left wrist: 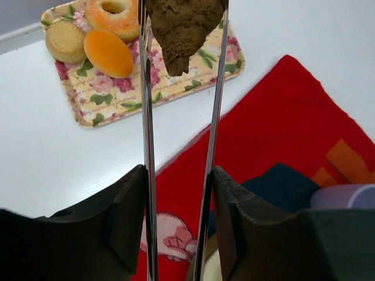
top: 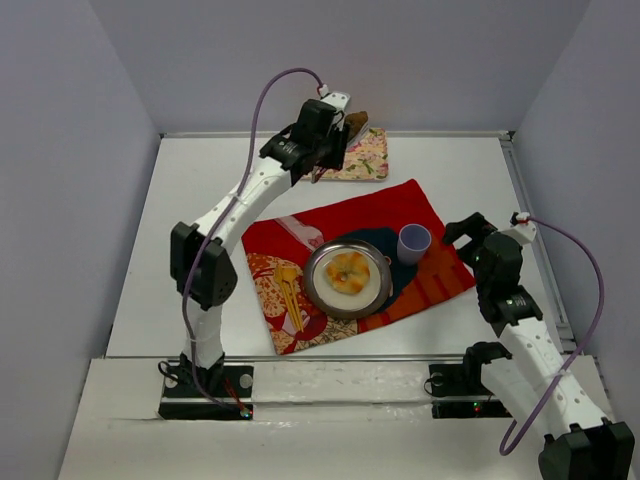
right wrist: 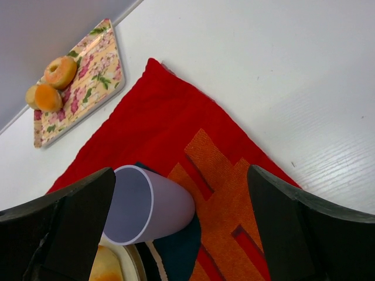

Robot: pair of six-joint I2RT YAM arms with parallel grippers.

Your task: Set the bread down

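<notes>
Plate (top: 312, 290), 2 o'clock: cup (top: 414, 242) just beside the rim, with the right gripper (top: 463, 230) spread wide beyond it.
Plate, 9 o'clock: yellow utensils (top: 290, 295) lie alongside.
Plate, 12 o'clock: bare red cloth (top: 380, 210), passable up to the tray (top: 370, 160).
Tray's near edge: tongs (left wrist: 146, 117) pinching brown bread (left wrist: 183, 29) hang above.
Table (top: 190, 200), 9 o'clock side: open white surface.

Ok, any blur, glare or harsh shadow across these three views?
Top external: even soft light, all sharp, only mild sheen on the plate. Left wrist: left pincer's fingers dark and featureless up close, tongs streaked with reflections, brown bread and tray sharp. Right wrist: cup and red cloth crisp, right pincer's fingers nearly black.
</notes>
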